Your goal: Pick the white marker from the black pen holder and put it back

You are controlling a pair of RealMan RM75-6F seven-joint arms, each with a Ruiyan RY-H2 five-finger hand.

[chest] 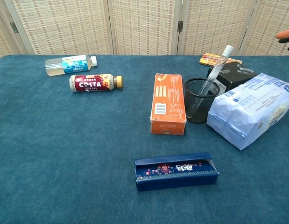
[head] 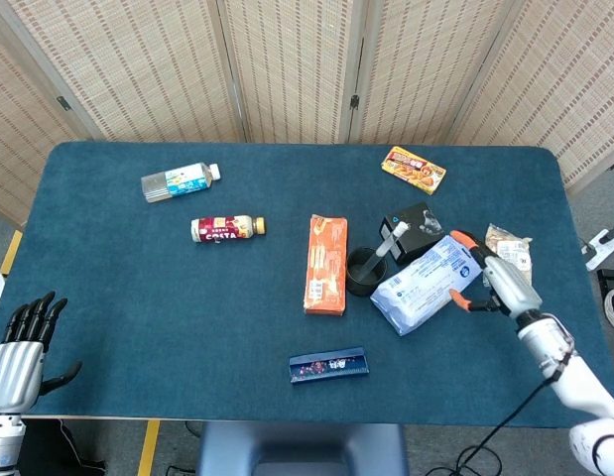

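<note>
In the head view we see the white marker (head: 389, 243) standing inside the black pen holder (head: 363, 273), near the middle of the table (head: 138, 317). Its long axis leans up and to the right, so its cap end points toward the black box (head: 414, 230). Our right hand (head: 490, 283) hovers to the right of the holder, above the edge of the white-blue bag (head: 428, 283), which lies between the hand and the holder. Its fingers are spread and hold nothing. Our left hand (head: 24, 342) rests far away at the left table edge, also released with fingers apart. So we judge the right hand is clearly the nearer one, and it must travel to the left, over the bag, to reach the marker.

In the chest view the marker (chest: 216, 69) leans out of the mesh holder (chest: 200, 105) toward upper right, its cap well above the rim. Only fingertips (chest: 286, 34) of the right hand show at the right border. The orange box (chest: 168, 103) lies just beside the holder on the left.
</note>
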